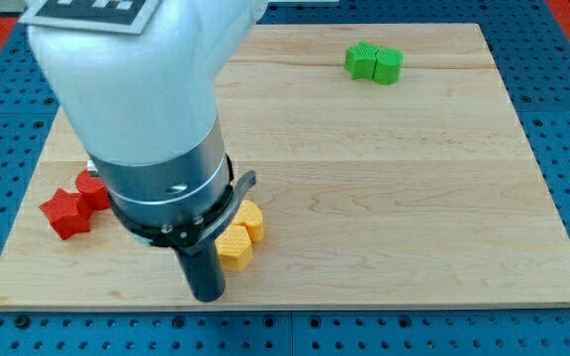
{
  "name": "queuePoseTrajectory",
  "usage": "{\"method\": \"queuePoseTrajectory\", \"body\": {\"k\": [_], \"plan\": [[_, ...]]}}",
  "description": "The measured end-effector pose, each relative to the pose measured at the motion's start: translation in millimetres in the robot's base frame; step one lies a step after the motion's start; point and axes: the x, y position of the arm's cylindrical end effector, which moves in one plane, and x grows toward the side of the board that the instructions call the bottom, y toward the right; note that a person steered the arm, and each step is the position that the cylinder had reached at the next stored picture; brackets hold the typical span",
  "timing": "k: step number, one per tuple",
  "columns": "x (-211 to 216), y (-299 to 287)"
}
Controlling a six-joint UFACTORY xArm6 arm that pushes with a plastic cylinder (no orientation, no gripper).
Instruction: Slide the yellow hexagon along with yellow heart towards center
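Note:
A yellow hexagon lies near the view's bottom left of the wooden board. A yellow heart touches it on its upper right. My tip is at the end of the dark rod, just left of and below the hexagon, close to or touching its lower left side. The arm's large white and grey body hides the board above and to the left of the yellow blocks.
Two red blocks lie at the view's left edge of the board, partly hidden by the arm. Two green blocks sit touching at the view's top right. The board's bottom edge is close below my tip.

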Motion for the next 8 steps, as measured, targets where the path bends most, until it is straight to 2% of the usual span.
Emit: {"method": "queuePoseTrajectory", "body": {"k": [4,6,8], "plan": [[-80.3,63.4],[-141.5,71.2],[-168.8,71.2]]}}
